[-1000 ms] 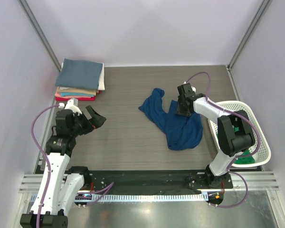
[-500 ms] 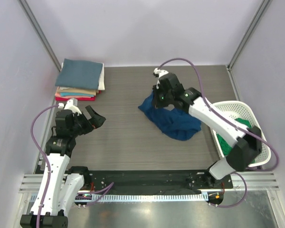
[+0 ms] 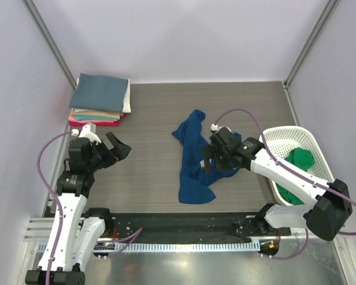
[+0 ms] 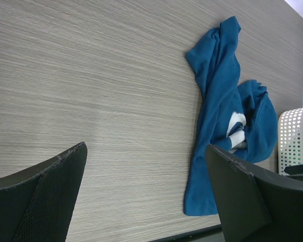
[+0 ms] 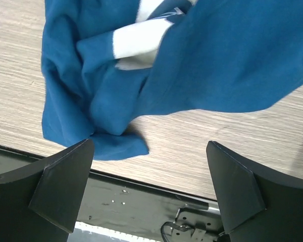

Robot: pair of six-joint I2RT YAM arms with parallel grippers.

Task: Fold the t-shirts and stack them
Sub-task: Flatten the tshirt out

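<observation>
Grey wood-grain table inside pale walls holds a crumpled navy t-shirt.

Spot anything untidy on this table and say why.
The navy tee lies twisted and crumpled mid-table, its white print bunched inside, unlike the neat folded stack at the far left. A green tee sits unfolded in the basket.

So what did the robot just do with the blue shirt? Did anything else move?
The right end effector reached to the far side of the blue t-shirt, then pulled back toward the near edge and opened, letting it go. The shirt now lies in a long crumpled strip instead of a bunch. The left end effector, the folded stack and the basket stayed where they were.
</observation>
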